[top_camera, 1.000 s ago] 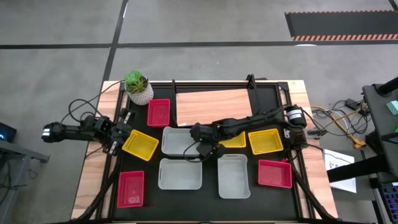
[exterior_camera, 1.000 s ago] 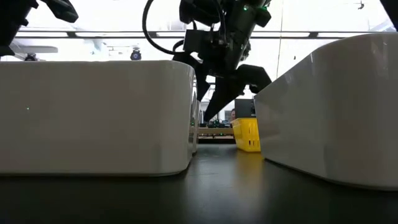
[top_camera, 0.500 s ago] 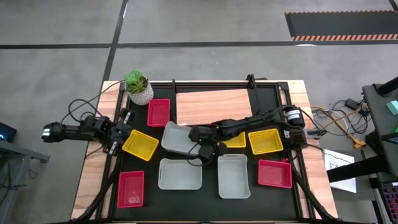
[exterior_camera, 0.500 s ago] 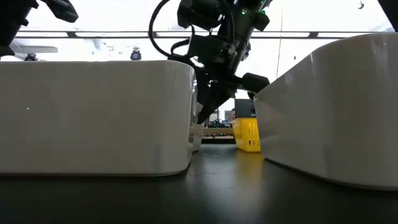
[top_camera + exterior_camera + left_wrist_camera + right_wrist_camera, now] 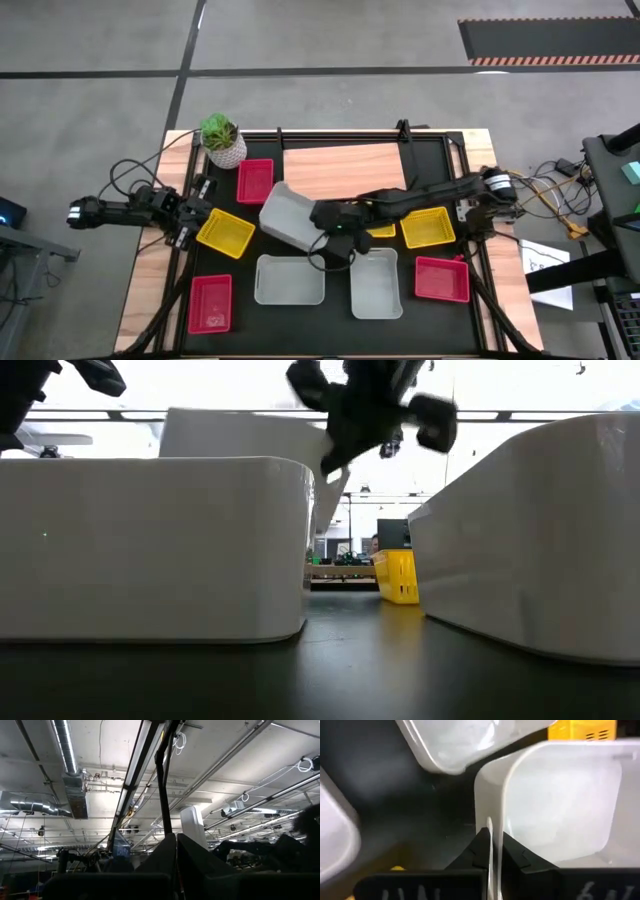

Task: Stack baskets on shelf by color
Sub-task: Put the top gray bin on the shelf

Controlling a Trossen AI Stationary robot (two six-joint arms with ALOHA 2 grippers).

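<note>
Black matting point(image 5: 340, 310) covers your table, and the shelf point(image 5: 345, 168) at its far edge lies bare, leaving you its whole width. Your right gripper point(image 5: 327, 232) pinches the near wall of a lifted grey-white basket point(image 5: 291, 216), fingers point(image 5: 481, 851) shut on either side of the rim. That basket hangs tilted, its far end near the shelf's left corner, above the mat just beyond two more grey-white baskets point(image 5: 289, 280) point(image 5: 376, 283). Red baskets point(image 5: 254, 181) point(image 5: 211, 303) point(image 5: 441, 279) and yellow ones point(image 5: 225, 232) point(image 5: 426, 227) ring it. Your right arm reaches low across the table's middle. Your left gripper point(image 5: 183, 222) waits at the left edge; its fingers meet.
</note>
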